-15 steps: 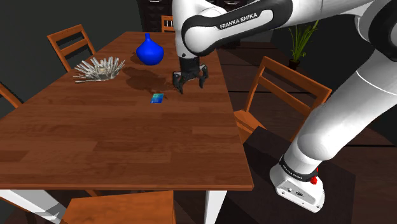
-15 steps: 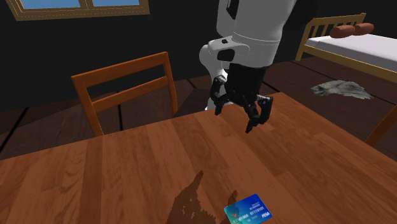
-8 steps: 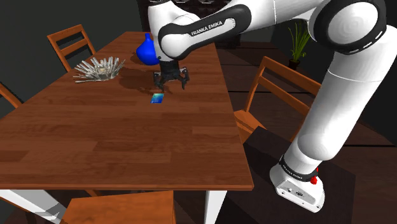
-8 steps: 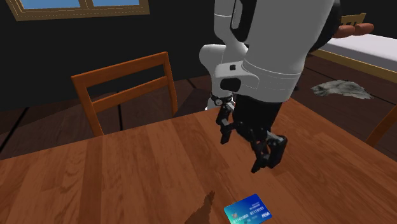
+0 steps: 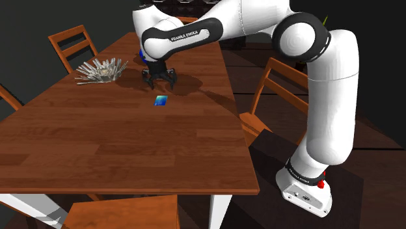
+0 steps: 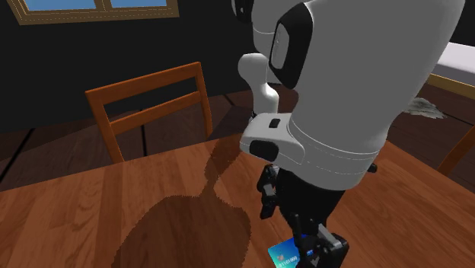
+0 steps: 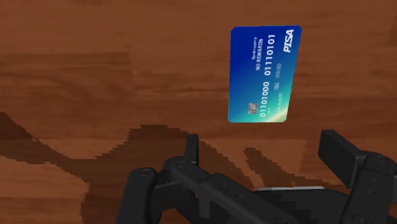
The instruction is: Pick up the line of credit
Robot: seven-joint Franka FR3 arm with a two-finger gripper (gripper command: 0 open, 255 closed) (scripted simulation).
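Tool (image 5: 160,82) (fingers apart, empty) hovers above table (image 5: 130,146) near blue card (image 7: 264,73).

arm (image 5: 332,97): white, rises from base, elbow high, forearm stretched toward shoulder view's left | wrist: turned downward | gripper (image 5: 160,79): black, pointing straight down, low | fingers (image 7: 191,145): spread well apart, clasping nothing
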